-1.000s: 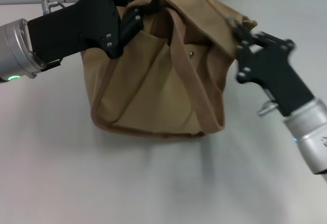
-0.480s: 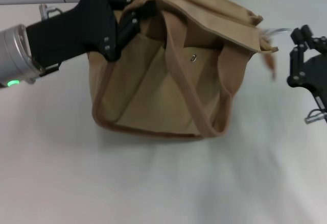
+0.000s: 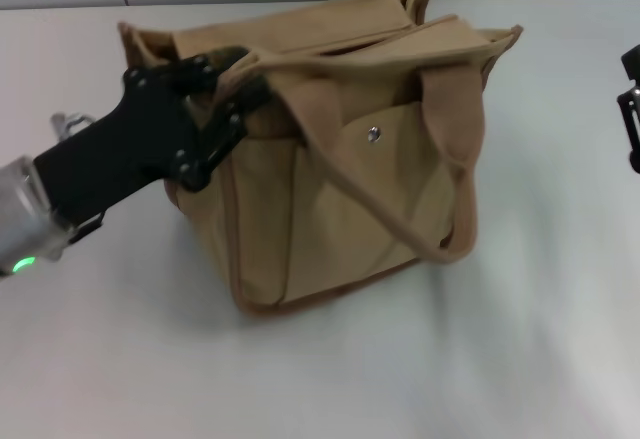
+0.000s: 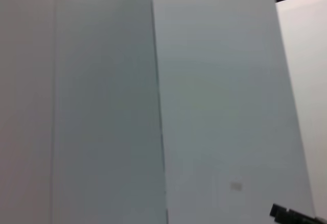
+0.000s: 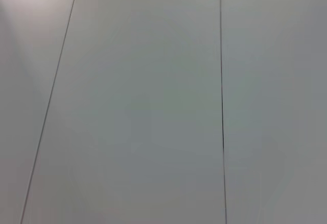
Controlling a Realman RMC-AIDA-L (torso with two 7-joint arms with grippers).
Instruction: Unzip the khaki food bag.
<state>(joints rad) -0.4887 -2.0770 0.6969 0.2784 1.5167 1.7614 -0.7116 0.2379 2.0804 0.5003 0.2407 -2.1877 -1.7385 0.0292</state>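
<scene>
The khaki food bag (image 3: 340,179) sits upright on the white surface (image 3: 300,379), a little behind the middle of my head view, turned so one corner faces me. I can see its front pocket with the metal snap (image 3: 373,135), one webbing handle (image 3: 440,189) drooping down the front, and the brown edge along the base. The top flaps stand apart, and from here it looks open along the top; I can't make out the zipper pull.

My left claw (image 3: 240,99) is at the bag's upper left corner, fingers slightly open at the fabric by the top edge, where the handle starts. The left arm comes in low from the left edge.

My right claw (image 3: 632,109) barely shows at the right edge, well apart from the bag; I cannot tell whether it is spread or pressed together.

Both wrist views give me only plain grey wall panels (image 4: 153,101).
</scene>
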